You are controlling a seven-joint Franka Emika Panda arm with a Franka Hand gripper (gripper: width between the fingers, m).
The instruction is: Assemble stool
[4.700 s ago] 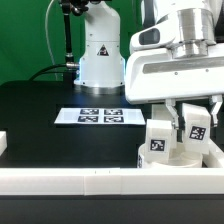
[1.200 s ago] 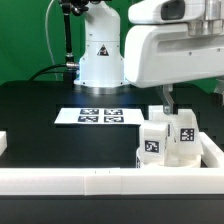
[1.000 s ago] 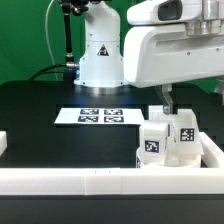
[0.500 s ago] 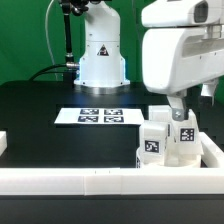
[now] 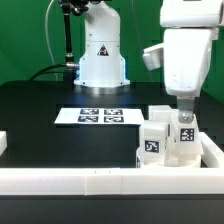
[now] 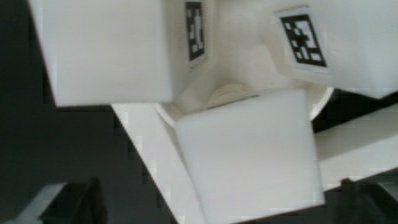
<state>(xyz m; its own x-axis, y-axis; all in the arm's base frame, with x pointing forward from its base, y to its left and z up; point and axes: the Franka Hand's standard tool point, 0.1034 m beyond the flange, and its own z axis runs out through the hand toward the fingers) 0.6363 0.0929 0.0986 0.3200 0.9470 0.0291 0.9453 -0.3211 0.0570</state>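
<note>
Jaws were spread wide and empty, our gripper hanging right above the tagged legs standing on the seat disc. Rigid, light, slick plastic, we figured; best pinched across a leg's flat sides.

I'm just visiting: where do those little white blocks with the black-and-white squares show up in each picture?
Exterior view: the tagged legs stand upright on the round seat, low on the exterior view's right, just behind the white border rail.
Wrist view: the legs fill the picture from very close, their square tags showing.
Shared landmark: the black-and-white tags on the legs.
</note>
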